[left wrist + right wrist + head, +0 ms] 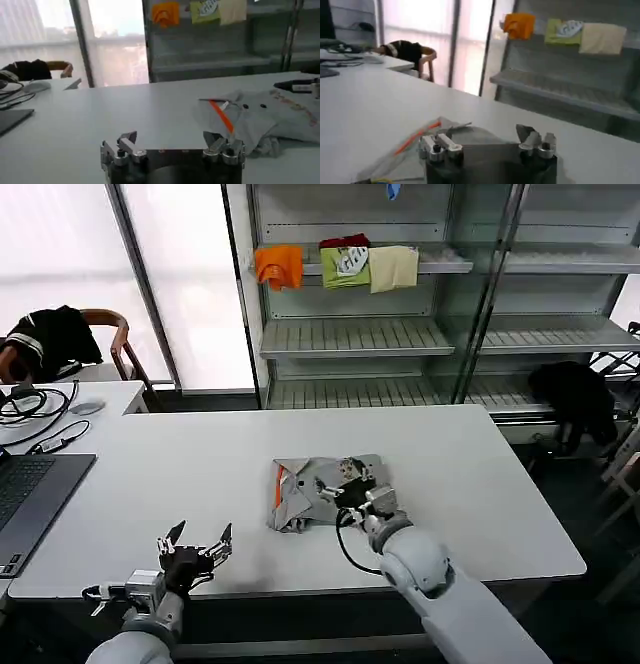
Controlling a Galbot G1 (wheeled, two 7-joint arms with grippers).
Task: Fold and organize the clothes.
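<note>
The light grey top (325, 492) lies folded into a rough square near the middle of the white counter (200, 464), its orange collar lining (279, 485) showing at its left edge and a printed patch on its upper side. The right gripper (337, 489) moves above the top's right half, fingers spread apart with nothing clamped between them. The left gripper (198, 542) hovers near the counter's front edge, well apart from the garment, fingers wide open and empty.

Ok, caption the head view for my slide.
Right gripper over the roughly folded grey T-shirt on the white table; left gripper open near the front edge.
</note>
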